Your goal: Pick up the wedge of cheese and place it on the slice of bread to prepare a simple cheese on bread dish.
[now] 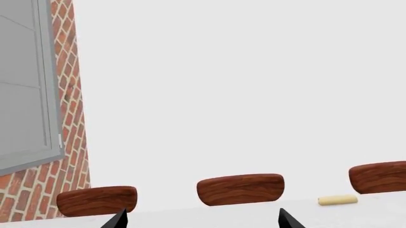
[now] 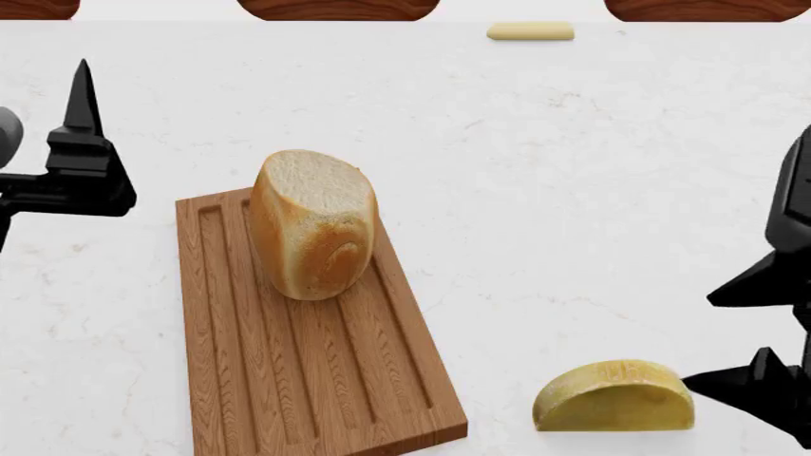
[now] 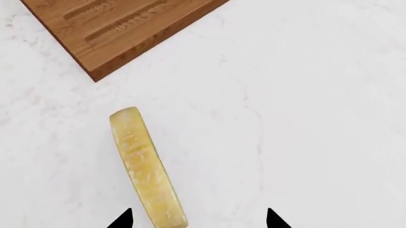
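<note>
The wedge of cheese (image 2: pixel 614 397), a yellow half-disc, stands on its flat cut edge on the white table at the front right. In the right wrist view the cheese (image 3: pixel 146 171) lies between my open right gripper (image 3: pixel 198 219) fingertips, nearer one finger. In the head view the right gripper (image 2: pixel 747 332) is just right of the cheese. The slice of bread (image 2: pixel 313 224) stands on the far end of the wooden cutting board (image 2: pixel 304 370). My left gripper (image 2: pixel 84 104) is open and empty, left of the board; its fingertips also show in the left wrist view (image 1: pixel 201 219).
A small pale yellow bar (image 2: pixel 530 32) lies near the table's far edge, also in the left wrist view (image 1: pixel 337 200). Brown chair backs (image 1: pixel 240 189) line the far side. A brick wall with a window (image 1: pixel 32 85) stands beyond.
</note>
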